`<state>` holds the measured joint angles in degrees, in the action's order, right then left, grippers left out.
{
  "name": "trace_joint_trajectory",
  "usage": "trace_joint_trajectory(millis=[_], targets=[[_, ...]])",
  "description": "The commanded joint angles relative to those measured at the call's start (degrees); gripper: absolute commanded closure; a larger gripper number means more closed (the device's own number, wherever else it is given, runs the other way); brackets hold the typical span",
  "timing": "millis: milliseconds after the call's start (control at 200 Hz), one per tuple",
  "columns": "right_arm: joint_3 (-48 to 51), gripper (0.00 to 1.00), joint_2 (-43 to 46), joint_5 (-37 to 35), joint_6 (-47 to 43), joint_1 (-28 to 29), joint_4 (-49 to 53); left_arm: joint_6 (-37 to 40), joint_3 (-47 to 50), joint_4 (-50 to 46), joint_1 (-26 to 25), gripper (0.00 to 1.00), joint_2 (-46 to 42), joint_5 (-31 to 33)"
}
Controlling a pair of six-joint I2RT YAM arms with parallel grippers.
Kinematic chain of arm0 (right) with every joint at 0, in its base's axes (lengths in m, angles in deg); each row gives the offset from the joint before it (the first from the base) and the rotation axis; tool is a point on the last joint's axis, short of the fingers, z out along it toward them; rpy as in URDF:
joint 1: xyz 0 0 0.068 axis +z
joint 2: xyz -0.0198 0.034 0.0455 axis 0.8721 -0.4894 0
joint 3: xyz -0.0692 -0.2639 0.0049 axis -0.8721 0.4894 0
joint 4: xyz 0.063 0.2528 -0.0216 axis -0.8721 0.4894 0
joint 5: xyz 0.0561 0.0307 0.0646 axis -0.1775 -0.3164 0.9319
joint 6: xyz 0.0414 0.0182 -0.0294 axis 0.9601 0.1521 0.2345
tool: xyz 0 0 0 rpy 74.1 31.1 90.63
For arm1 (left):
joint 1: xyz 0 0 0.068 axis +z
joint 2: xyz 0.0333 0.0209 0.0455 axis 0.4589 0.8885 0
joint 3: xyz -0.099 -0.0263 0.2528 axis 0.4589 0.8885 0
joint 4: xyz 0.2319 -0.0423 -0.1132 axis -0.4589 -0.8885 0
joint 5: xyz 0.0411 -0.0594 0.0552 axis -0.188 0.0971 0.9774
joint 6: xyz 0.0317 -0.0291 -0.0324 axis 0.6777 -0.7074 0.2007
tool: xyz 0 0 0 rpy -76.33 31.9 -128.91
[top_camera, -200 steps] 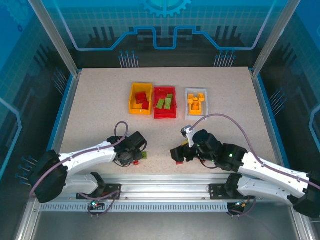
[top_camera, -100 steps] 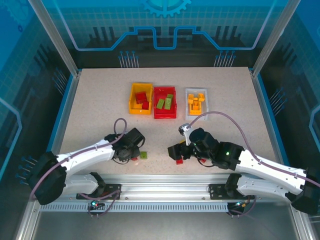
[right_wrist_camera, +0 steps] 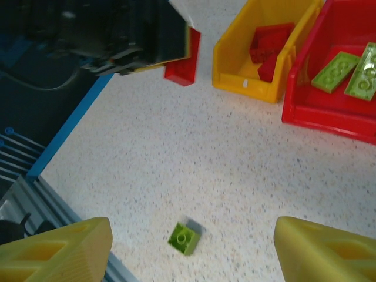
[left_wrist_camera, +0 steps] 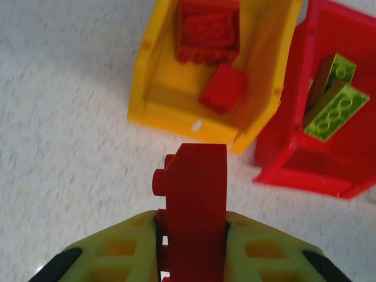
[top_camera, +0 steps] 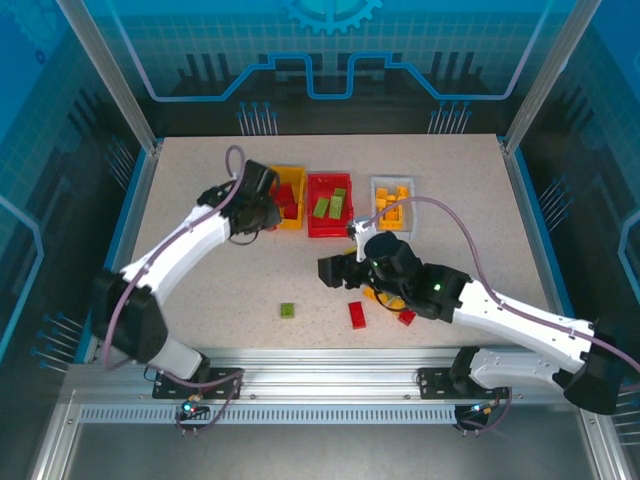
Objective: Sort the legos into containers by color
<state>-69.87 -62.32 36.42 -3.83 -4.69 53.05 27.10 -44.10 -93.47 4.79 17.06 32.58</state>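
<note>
The left tool [left_wrist_camera: 191, 249] is pinching a red brick [left_wrist_camera: 197, 194] on edge. The brick's long axis points straight at the yellow bin [left_wrist_camera: 150, 94], whose low front lip sits just ahead of it, with more red ones already inside. I'd say the drop needs only a short push forward over that lip, not sideways toward the red bin [left_wrist_camera: 279, 147] on the right. The right tool [right_wrist_camera: 191, 252] hangs spread over the desk [right_wrist_camera: 235, 176], with a green brick [right_wrist_camera: 184, 238] beneath it.
</note>
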Motion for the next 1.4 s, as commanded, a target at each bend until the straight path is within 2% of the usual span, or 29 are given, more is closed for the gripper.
trace_joint_trajectory(millis=[0,245,410,650,720,795,910,1171,1396], targets=[[-2.8,0.26,-1.8,0.8,0.5,-1.7,-2.0,7.4,-8.5,-1.7,1.7,0.81,8.9,0.2],[-1.5,0.26,-1.5,2.3,1.4,-3.3,-1.9,11.5,-23.5,-5.2,3.5,0.83,26.1,2.0],[0.6,0.26,-0.1,3.0,2.3,-3.9,-2.1,12.8,-28.5,-5.6,3.9,0.83,31.2,2.8],[0.9,0.26,-0.2,4.1,2.8,-4.1,-1.4,14.4,-37.5,-5.8,4.7,0.79,37.2,-1.7],[0.8,0.26,-0.3,4.2,2.7,-4.2,-1.2,14.4,-39.8,-6.6,4.9,0.75,39.0,-2.9],[0.5,0.26,-0.3,4.1,2.4,-4.1,-0.8,14.4,-41.4,-7.5,4.9,0.6,39.9,-3.9],[-0.4,0.25,-0.8,5.6,0.9,-4.2,-1.3,14.0,-41.1,-7.8,4.9,0.5,38.2,-4.4],[-1.4,0.25,-0.5,4.1,-0.1,-4.2,1.6,11.3,-35.4,-7.3,4.7,0.46,27.5,-5.8],[-3.1,0.26,1.0,-0.4,-1.2,-4.2,10.2,8.0,-23.3,-3.5,3.7,0.4,12.2,-9.6]])
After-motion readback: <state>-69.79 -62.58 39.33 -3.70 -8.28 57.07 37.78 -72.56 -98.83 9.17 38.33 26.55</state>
